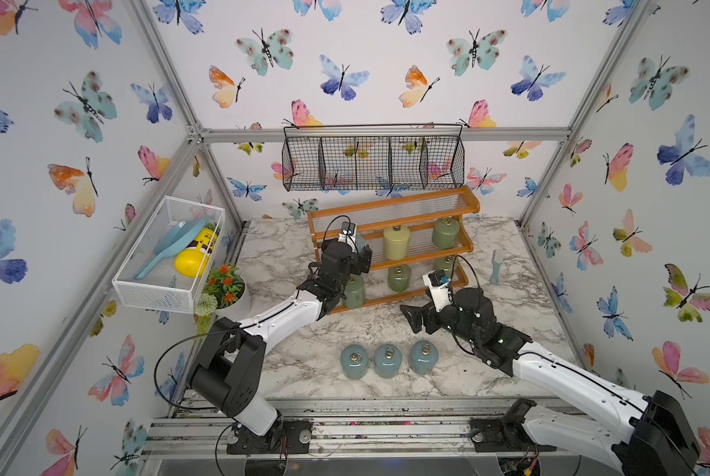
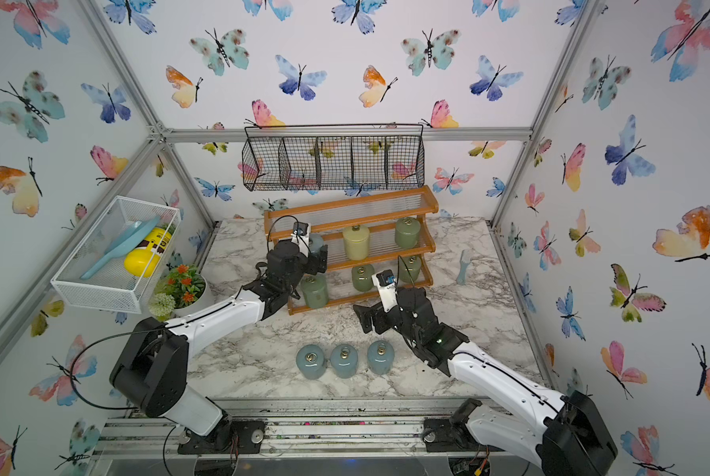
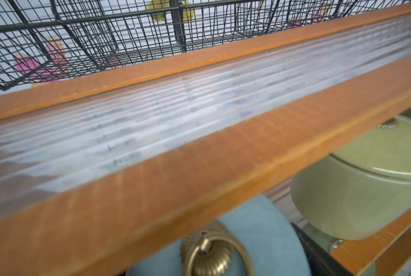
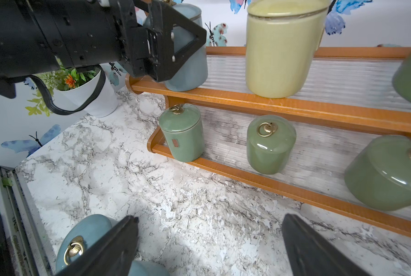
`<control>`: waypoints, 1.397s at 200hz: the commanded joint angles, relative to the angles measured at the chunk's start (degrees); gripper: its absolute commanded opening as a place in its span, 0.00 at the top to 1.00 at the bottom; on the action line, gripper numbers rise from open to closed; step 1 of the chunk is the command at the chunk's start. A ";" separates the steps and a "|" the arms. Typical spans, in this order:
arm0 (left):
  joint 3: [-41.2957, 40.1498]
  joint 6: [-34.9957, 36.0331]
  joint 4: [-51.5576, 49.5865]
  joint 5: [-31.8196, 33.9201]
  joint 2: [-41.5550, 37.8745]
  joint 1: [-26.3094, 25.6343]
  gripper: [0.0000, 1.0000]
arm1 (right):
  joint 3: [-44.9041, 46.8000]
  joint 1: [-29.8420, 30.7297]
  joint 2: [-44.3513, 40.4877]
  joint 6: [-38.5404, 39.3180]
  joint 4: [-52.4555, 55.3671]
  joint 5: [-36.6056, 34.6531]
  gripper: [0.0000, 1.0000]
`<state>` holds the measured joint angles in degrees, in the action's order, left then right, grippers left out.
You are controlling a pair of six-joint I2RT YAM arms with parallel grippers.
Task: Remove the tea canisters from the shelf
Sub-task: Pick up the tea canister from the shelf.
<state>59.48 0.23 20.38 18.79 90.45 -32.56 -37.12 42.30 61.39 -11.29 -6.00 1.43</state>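
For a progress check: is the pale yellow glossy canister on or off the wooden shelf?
On: the pale yellow canister stands on the shelf's middle tier.

- my left claw [image 1: 361,256] and wrist cover most of the blue-grey canister [image 2: 316,243] in both top views, so no idea if the pads actually press on it
- left wrist view: the shelf [image 3: 199,167] rail is smeared, and that canister's lid is cropped
- right wrist view: a sage canister [image 4: 390,172] is cropped, and one finger [image 4: 109,248] half hides the nearest tabletop canister [image 4: 85,234]
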 commanded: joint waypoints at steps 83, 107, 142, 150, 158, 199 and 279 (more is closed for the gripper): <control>-3.51 0.96 2.93 -5.04 -5.88 0.92 0.25 | -0.10 -0.47 0.05 0.74 0.45 0.31 0.00; -5.50 0.17 2.77 -6.83 -9.17 0.92 0.25 | -0.30 -0.46 0.36 0.92 0.55 0.32 0.00; -8.80 -0.33 1.94 -11.08 -14.16 0.91 0.25 | -0.84 -0.54 0.85 1.16 0.55 0.86 0.00; -9.39 -0.53 1.24 -11.63 -15.36 0.92 0.25 | -1.01 -0.64 1.06 1.27 0.64 1.02 0.00; -10.14 -0.58 0.73 -11.60 -16.42 0.92 0.24 | -1.17 -0.64 1.11 1.36 0.72 1.17 0.00; -14.57 -1.28 -1.09 -11.97 -22.69 1.00 0.24 | -0.86 -0.67 0.85 1.44 0.72 1.36 0.00; -22.74 -4.80 -7.36 -12.26 -34.37 1.21 0.25 | 0.28 -0.82 -0.81 0.98 0.71 1.80 0.00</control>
<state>37.36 -2.83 11.20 7.14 60.88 -31.59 -37.12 41.91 61.91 -10.63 -5.17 2.66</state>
